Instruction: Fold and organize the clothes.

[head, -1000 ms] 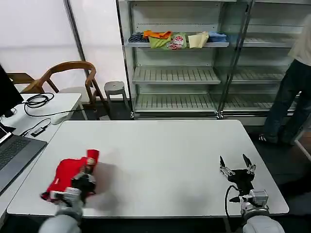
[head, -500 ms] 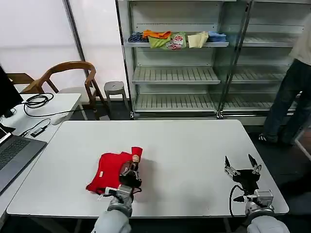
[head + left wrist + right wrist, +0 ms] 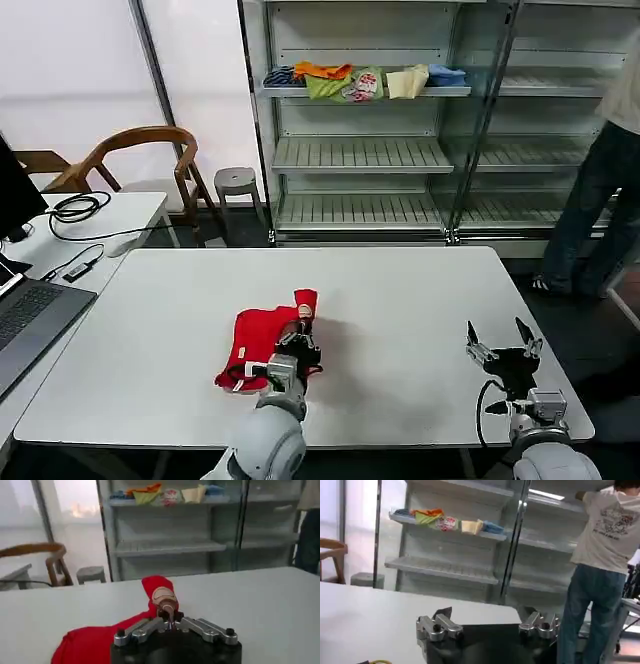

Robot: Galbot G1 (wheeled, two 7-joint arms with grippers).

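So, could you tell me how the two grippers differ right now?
The left gripper is shut on the red T-shirt near the table's middle; the right gripper is open, holding nothing, by the right edge. Both sit low over the white table.

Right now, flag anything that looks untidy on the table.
The red T-shirt lies bunched, not flat; the left gripper pinches one corner upright. The right gripper hovers open, apart.
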